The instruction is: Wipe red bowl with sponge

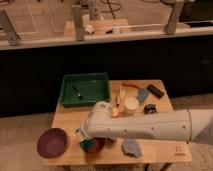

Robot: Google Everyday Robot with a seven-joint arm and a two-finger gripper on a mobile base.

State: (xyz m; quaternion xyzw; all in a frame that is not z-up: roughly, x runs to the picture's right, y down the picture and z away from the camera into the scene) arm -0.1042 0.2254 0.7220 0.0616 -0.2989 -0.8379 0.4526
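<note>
White and thick, the arm [145, 126] reaches in from the right edge, lying nearly level across the front of the wooden table [67, 112] and bending down at its left end. The gripper [89, 142] sits low over the red bowl [93, 146] at the table's front left; how far it is open cannot be told, though a greenish sponge [88, 145] shows at its tip, inside the bowl. One purple plate [52, 142] overhangs the left corner, just beside the bowl. One green tray [85, 89] stands at the back (a small utensil lies in it). One white cup [131, 105] and one grey cloth [131, 148] flank the arm
</note>
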